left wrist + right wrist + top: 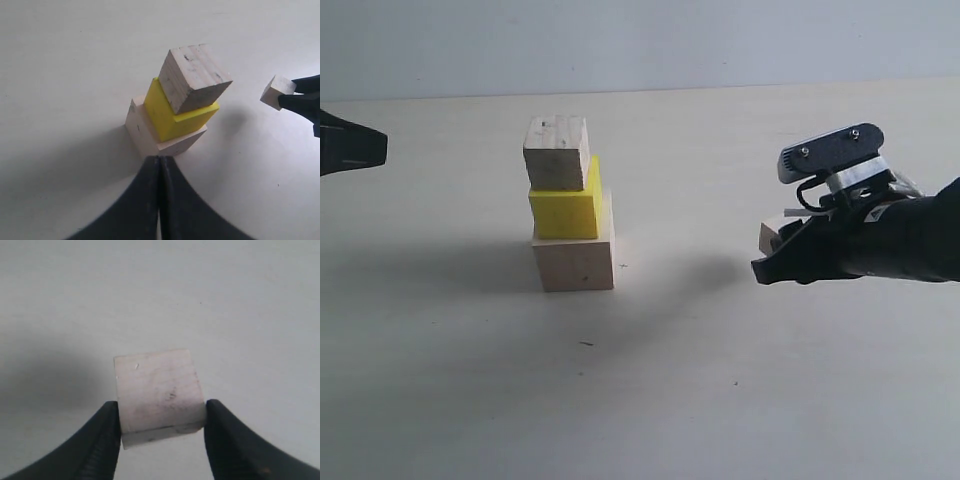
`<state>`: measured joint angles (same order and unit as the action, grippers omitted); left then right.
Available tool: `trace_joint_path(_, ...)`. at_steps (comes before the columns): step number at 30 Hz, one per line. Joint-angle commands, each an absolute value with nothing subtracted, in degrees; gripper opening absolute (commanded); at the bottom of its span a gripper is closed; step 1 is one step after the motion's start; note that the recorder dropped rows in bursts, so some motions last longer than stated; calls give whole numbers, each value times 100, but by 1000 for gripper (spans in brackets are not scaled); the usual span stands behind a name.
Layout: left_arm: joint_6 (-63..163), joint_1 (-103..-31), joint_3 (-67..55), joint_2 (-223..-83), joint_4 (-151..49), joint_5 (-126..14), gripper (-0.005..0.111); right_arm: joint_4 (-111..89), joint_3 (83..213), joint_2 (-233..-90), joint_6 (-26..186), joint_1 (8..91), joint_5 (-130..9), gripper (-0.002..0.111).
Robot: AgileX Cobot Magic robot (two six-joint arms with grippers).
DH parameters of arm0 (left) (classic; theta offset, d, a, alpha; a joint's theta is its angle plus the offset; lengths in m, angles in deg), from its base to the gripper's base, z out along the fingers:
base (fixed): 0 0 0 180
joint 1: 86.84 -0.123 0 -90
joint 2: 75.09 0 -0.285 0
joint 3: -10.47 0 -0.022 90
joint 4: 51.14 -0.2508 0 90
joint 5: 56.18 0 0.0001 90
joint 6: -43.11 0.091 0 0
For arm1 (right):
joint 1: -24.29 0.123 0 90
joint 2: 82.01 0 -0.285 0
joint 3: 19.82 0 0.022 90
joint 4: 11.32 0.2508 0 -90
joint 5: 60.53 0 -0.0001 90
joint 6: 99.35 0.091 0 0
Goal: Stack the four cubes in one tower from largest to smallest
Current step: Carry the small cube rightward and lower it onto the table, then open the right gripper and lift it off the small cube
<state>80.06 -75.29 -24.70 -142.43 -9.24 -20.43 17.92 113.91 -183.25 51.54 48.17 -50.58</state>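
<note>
Pale tabletop [720,400], three blocks up: the tower [567,215] stood mid-table, its top block [557,152] sitting off-centre on the yellow block [565,212]. Well apart from it, the right gripper [162,410] pinched the last small block [157,390]. The left gripper [160,162] hung closed and empty. A sideways nudge on landing could have tipped that crooked stack.

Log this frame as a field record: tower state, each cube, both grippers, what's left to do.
tower: three cubes high
bottom: large pale wood cube
middle: yellow cube
top: smaller pale wood cube
fourth cube: small, pale wood, away from the tower
right gripper: closed on the fourth cube
left gripper: shut, empty, clear of the tower
remaining: fourth cube not yet on top
</note>
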Motion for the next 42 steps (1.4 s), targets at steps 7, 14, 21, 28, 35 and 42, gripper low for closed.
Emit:
trace_joint_path(7, 8045, -7548, -2473, -14263, -853, -2116, 0, 1799, 11420, -18605, 5220, 4825, -5061, 0)
trace_joint_path(14, 8059, -7548, -2473, -14263, -853, -2116, 0, 1799, 11420, -18605, 5233, 4825, -5358, 15)
trace_joint_path(21, 8059, -7548, -2473, -14263, -853, -2116, 0, 1842, 11420, -18605, 5233, 4825, -5436, 45)
trace_joint_path(28, 8059, -7548, -2473, -14263, -853, -2116, 0, 1842, 11420, -18605, 5267, 4825, -5525, 60)
trace_joint_path(35, 8059, -7548, -2473, -14263, -853, -2116, 0, 1862, 11420, -18514, 5262, 4825, -5713, 61)
trace_joint_path(42, 8057, -7548, -2473, -14263, -873, -2105, 0, 1839, 11949, -17890, 5274, 4825, -7073, 61)
